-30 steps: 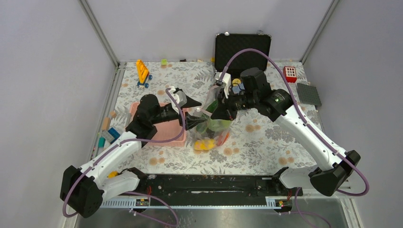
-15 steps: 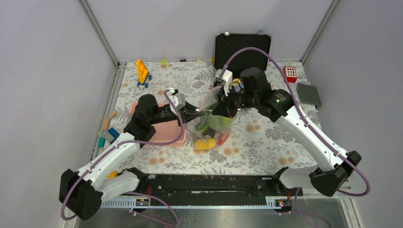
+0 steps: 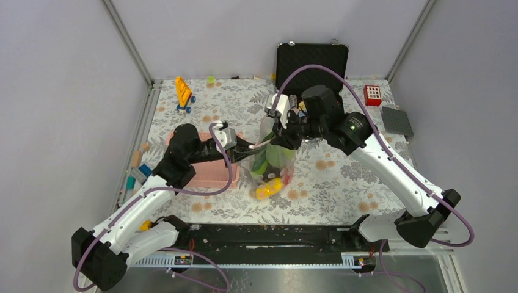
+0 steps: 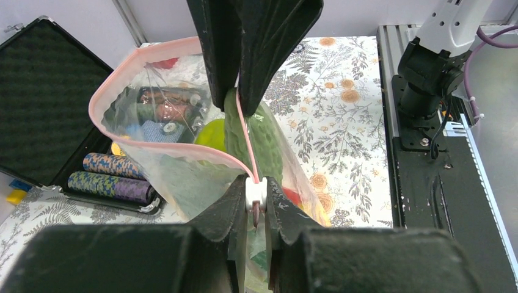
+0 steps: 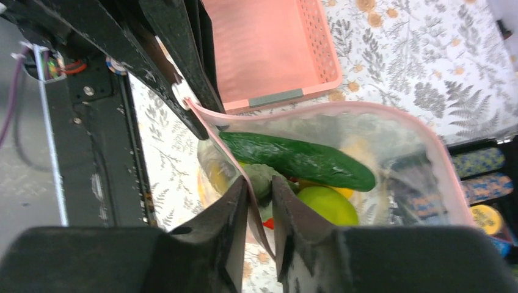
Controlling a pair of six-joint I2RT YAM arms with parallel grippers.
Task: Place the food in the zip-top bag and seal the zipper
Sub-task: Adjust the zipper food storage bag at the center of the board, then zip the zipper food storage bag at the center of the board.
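Left tool [image 4: 255,202] pinches the filled zip-top bag's [image 4: 183,174] zipper [image 4: 159,47]; right tool [image 5: 256,195] grip unclear. Seemingly sealing; next, press along the open zipper.

text: none legible | brands, labels: none legible | numbers, signs: none legible | poker chips [image 4: 115,174] in black case [image 4: 36,91]: edge markings too small to read

The clear zip-top bag [image 3: 276,160] stands tall and stretched, and its pink zipper [image 4: 142,56] gapes open in a loop. Inside, a long green cucumber [image 5: 299,160] slants across, a yellow-green citrus [image 5: 328,204] sits beneath, and yellow fruit [image 3: 267,190] is bunched at the bottom.
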